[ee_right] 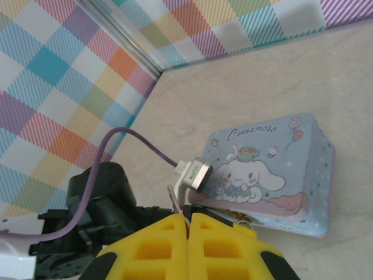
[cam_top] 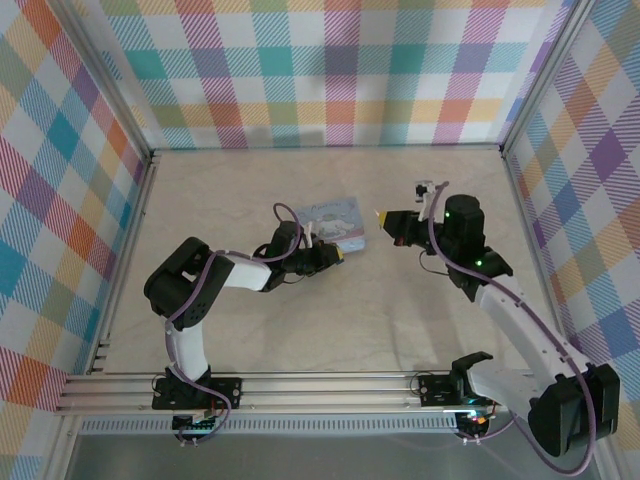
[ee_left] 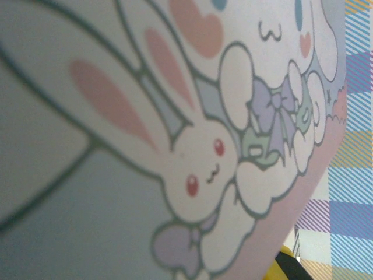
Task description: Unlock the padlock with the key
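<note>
1. The right gripper (ee_right: pixel 187 232) was seen in its own wrist view with its yellow fingers pressed together, so that only a hairline seam was left between them.
2. A thin grey metal sliver, taken to be the key (ee_right: pixel 171 198), was pinched at that seam and stood up from the fingertips.
3. From above, the right gripper was found just to the right of the pale blue tin (cam_top: pixel 340 215), aimed at it but apart from it.
4. The tin was seen lying flat on the table (cam_top: pixel 330 340), near the middle, with its cartoon lid facing up.
5. The left gripper (cam_top: pixel 325 255) was placed against the near left edge of the tin. How far its fingers were spread could not be told.
6. In the left wrist view the printed lid was seen very close and blurred, with one yellow fingertip (ee_left: pixel 284 265) at the lower right corner.
7. A small metal piece (ee_right: pixel 243 218) was noted at the tin's near lower edge, just above the right fingers. Whether it was the padlock could not be told.
8. A purple cable (ee_right: pixel 134 140) was seen running to the left gripper's wrist camera beside the tin.
</note>
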Motion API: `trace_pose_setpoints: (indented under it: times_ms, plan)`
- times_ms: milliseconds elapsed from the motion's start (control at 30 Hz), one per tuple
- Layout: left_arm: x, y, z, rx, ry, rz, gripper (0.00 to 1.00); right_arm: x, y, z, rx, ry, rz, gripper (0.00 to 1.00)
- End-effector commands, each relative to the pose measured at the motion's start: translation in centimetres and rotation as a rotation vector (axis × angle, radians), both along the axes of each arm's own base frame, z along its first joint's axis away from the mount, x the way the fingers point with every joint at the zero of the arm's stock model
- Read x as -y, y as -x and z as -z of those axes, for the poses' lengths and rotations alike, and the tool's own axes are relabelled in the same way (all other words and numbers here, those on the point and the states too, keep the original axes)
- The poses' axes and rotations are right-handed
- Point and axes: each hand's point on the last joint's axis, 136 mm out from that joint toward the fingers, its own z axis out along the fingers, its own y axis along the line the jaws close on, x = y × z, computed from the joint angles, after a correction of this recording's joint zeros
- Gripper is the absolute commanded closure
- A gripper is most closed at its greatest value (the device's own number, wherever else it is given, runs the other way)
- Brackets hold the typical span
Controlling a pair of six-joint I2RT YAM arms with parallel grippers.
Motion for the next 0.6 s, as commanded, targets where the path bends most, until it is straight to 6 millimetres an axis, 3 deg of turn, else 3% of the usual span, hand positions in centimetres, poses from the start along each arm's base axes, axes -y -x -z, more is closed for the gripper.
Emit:
trace_pose_setpoints:
  times_ms: [0, 567]
  plan:
    - [0.7, 0.0, -1.2, -0.026, 0.042, 0.021, 0.89, -0.2, 0.9, -0.7, -0.009, -0.099, -0.021, 1.00]
    - [0.8, -0.7, -4.0, -0.029, 0.127, 0.022, 0.89, 0.5, 2.4, 8.5, -0.236, -0.333, 0.079, 1.00]
